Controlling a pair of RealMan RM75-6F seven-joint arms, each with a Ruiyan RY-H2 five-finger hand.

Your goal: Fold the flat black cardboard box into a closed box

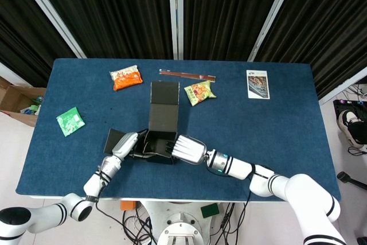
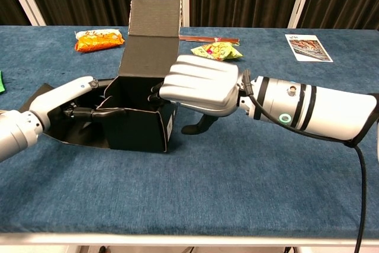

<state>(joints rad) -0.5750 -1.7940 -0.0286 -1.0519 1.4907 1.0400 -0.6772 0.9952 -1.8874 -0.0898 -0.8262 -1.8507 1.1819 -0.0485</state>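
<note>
The black cardboard box (image 1: 161, 142) (image 2: 140, 124) stands half-formed near the table's front edge, open on top. Its lid panel (image 1: 163, 107) (image 2: 153, 38) rises from the far wall, and one flap (image 1: 115, 138) lies flat on the cloth at the left. My left hand (image 1: 124, 147) (image 2: 64, 101) reaches in from the left and spans the box's open left end, with a finger at the far wall and one at the near wall. My right hand (image 1: 187, 148) (image 2: 200, 86) hooks its fingers over the right wall into the box, with the thumb (image 2: 199, 125) outside, low by the table.
An orange snack bag (image 1: 126, 77) (image 2: 99, 39), a thin brown stick (image 1: 187, 75), a green-yellow snack bag (image 1: 199, 92) (image 2: 216, 51) and a booklet (image 1: 257, 84) (image 2: 307, 47) lie along the far side. A green packet (image 1: 70, 121) lies at the far left.
</note>
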